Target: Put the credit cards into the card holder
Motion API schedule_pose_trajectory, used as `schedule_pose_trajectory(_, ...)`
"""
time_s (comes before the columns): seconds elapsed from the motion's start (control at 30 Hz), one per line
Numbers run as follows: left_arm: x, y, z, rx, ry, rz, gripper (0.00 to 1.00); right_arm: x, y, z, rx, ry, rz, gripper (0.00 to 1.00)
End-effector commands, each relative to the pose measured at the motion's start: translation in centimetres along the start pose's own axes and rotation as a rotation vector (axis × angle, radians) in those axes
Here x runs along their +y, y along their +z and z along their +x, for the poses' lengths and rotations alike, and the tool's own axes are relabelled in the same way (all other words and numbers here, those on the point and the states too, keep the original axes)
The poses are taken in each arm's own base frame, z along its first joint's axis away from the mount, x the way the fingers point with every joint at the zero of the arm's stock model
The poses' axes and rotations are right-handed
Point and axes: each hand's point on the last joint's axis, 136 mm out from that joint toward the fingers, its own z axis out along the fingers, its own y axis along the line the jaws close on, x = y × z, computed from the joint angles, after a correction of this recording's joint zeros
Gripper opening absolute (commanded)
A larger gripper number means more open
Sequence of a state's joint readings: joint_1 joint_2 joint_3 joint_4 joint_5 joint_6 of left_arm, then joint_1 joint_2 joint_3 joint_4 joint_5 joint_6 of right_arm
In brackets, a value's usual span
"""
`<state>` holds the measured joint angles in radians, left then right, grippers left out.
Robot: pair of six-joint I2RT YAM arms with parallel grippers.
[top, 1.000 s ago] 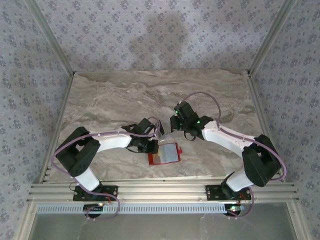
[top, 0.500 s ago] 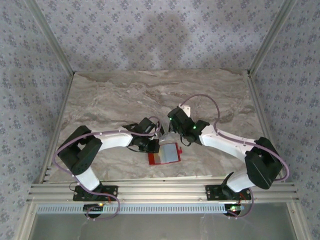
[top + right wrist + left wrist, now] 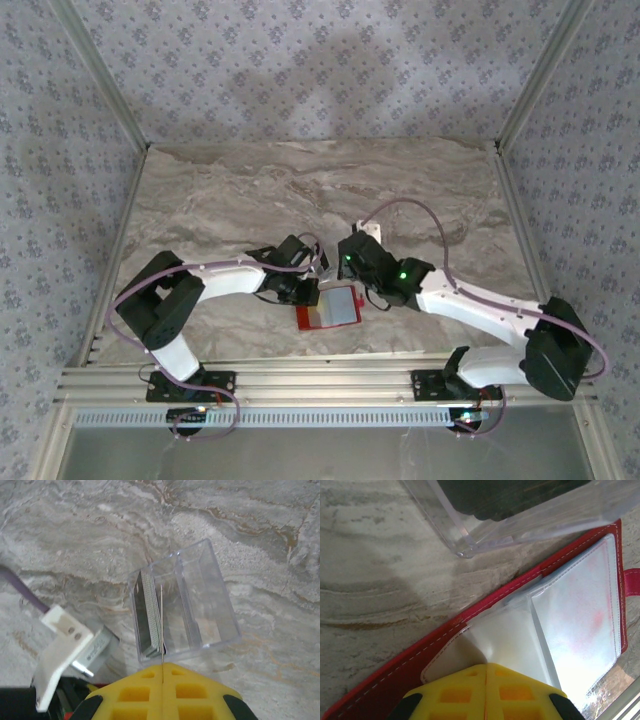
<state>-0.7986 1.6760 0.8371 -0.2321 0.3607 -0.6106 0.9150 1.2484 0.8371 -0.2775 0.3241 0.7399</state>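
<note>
Credit cards point(image 3: 149, 615) are being kept as a dark stack standing on edge in a clear plastic box point(image 3: 215, 605). The stack is in the compartment toward the left of the right wrist view. One thin card point(image 3: 161, 625), seen edge-on just beside the stack, is being pinched between the clenched fingers of the right gripper point(image 3: 162, 672).

Wide bare room is being left on the marble table point(image 3: 250, 190) behind the box and out to both side edges. Much less is being left in front, where the card holder point(image 3: 330, 308) is lying open close to the near edge, between the two arms and just in front of the box.

The card holder is being shown as a red wallet with white stitching, a silver-grey inside and a red snap tab point(image 3: 632, 580) at its far side. One of its pale inner sleeves point(image 3: 505, 640) is being pulled up into a peak by the left gripper point(image 3: 485, 672), whose yellow fingers are closed on it.

Whether the pinched card is being held clear of the box or partly inside it cannot be told. From above, the box is being mostly covered by the two wrists. In the left wrist view the wallet is being cut off at the frame's right and lower edges.
</note>
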Motion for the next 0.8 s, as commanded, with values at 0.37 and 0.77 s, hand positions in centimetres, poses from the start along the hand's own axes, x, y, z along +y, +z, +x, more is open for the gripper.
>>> schedule_pose_trajectory(0.37, 1.5, 0.4, 1.7, 0.044, 0.006, -0.054, 0.07, 1.7, -0.3, 6.0, 0.175, -0.062, -0.267, 0.0)
schedule_pose_trajectory(0.77, 1.0, -0.6, 1.6, 0.021, 0.018, -0.038, 0.07, -0.7, 1.1, 8.2, 0.246, -0.004, -0.26, 0.0)
